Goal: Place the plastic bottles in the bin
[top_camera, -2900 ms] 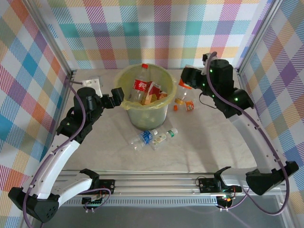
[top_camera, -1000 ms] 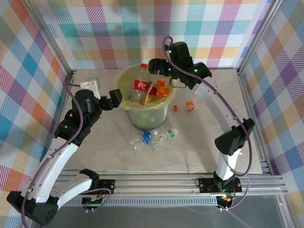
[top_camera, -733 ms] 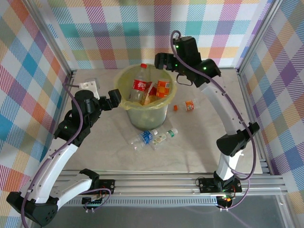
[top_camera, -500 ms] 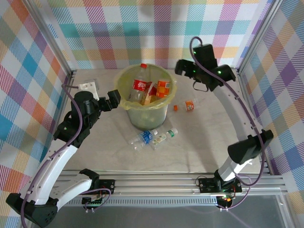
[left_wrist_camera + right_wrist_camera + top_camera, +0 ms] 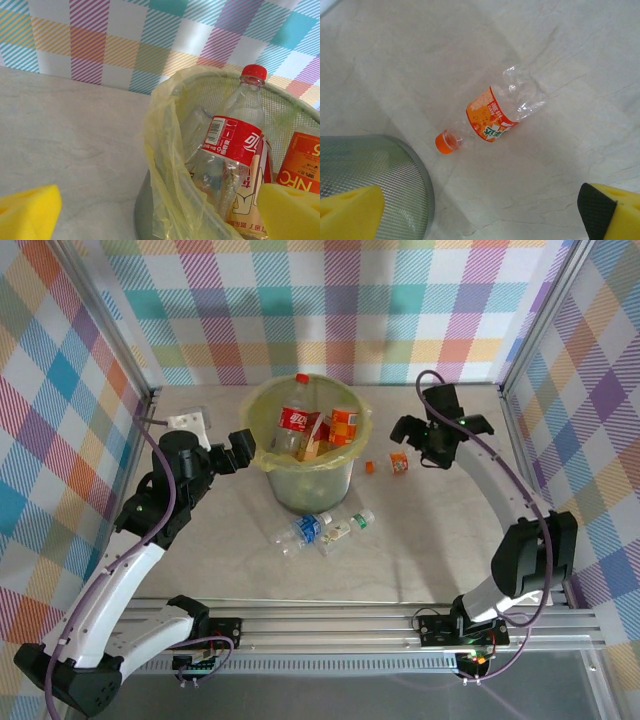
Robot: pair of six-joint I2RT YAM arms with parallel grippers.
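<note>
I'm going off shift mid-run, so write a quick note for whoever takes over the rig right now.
Left claw: open, empty, beside the left rim of the bin.
Right claw: open, empty, over the orange-label bottle lying on the table right of the bin.
Done: several bottles are in the bin, among them a red-label bottle standing cap up.
Left: the orange-label bottle, plus a blue-label bottle and a green-capped bottle lying side by side in front of the bin.

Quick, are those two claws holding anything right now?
Left gripper: open, holding nothing, beside the bin.
Right gripper: open, holding nothing, over the orange-labelled bottle.
</note>
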